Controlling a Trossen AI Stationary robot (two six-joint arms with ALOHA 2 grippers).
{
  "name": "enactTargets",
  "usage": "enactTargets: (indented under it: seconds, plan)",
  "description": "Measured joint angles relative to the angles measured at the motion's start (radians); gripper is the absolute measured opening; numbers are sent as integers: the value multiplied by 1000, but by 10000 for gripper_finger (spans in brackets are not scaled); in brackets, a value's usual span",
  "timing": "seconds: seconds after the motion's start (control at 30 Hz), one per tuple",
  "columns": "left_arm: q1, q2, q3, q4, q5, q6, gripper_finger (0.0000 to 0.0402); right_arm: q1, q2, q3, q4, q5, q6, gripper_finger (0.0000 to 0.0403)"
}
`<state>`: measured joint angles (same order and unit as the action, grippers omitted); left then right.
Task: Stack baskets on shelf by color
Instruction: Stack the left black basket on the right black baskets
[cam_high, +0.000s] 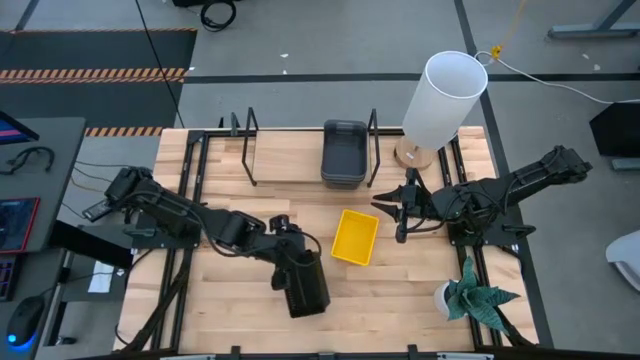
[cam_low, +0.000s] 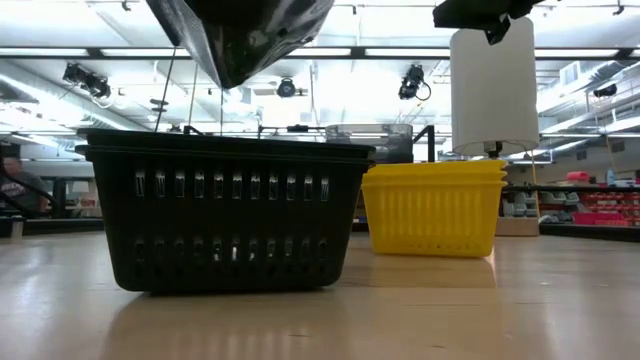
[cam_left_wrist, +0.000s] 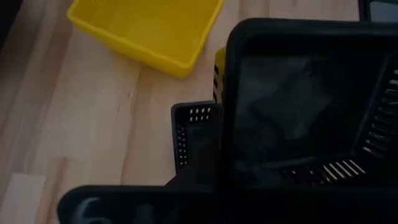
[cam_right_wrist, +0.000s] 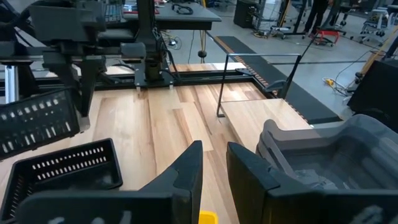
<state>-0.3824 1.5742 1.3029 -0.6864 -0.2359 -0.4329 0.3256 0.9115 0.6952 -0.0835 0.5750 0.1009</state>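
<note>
My left gripper is shut on a black basket and holds it in the air near the table's front edge. That basket shows tilted at the top of the low view. Straight below it a second black basket rests on its bottom on the table. A yellow basket sits on the table at the middle; in the low view it looks like a stack. Dark grey baskets sit nested on the shelf. My right gripper hovers open, right of the yellow basket. My left gripper holds the lifted black basket at one end of its rim, slanting down from the table's left. The gripper's own body hides where the fingers meet the rim. The basket hangs tilted, clear of the black basket beneath it.
A white cylindrical lamp stands at the shelf's right end, behind my right arm. A small potted plant sits at the near right. Black wire frames stand at the shelf's ends. Bare planks lie left of the yellow basket.
</note>
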Motion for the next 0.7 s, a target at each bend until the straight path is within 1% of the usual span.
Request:
enactTargets:
  seconds: [0.2,0.4,0.5,0.7]
  plan:
    - [7,16,-1,-21,-16,-14,5,0,0,0,3,0,0,77]
    - [15,59,0,-35,-31,-27,6,1,0,0,7,-4,0,77]
    - [15,84,0,-44,-19,-27,6,1,0,0,6,-11,2,77]
    - [25,123,-1,-87,66,-27,6,1,0,0,8,-19,4,77]
